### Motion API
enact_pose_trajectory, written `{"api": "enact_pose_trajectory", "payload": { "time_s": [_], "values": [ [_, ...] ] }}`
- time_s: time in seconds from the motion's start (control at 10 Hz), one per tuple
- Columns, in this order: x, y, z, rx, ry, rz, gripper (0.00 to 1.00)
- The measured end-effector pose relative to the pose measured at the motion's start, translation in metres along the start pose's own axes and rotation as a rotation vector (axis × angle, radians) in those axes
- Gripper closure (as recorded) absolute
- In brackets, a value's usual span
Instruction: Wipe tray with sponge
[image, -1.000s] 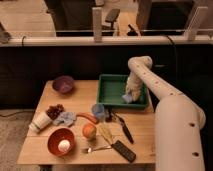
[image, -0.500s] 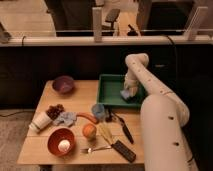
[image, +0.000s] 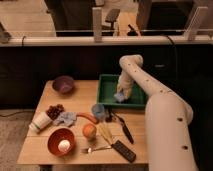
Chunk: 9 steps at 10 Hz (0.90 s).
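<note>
Near the middle of the green tray (image: 136, 100), with bare floor open to the right, the arm bends steeply down, its claw (image: 121, 93) gripping the light blue sponge (image: 119, 97)

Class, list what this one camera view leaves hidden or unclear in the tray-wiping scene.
- Camera view: tray's right end, hidden by the arm.
- Sponge at the tool, inside the tray: whether it touches the floor, masked by the tool.
- White item in the red bowl: too small to identify.
- Robot's body: cut off by the bottom edge.
</note>
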Motion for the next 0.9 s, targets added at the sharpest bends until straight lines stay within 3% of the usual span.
{"api": "enact_pose_trajectory", "payload": {
  "time_s": [0.2, 0.5, 0.9],
  "values": [
    [-0.01, 0.018, 0.0, -0.015, -0.011, -0.019, 1.0],
    [0.019, 0.041, -0.002, -0.03, 0.018, 0.043, 1.0],
    [0.054, 0.027, 0.002, -0.027, 0.06, 0.113, 1.0]
  ]
}}
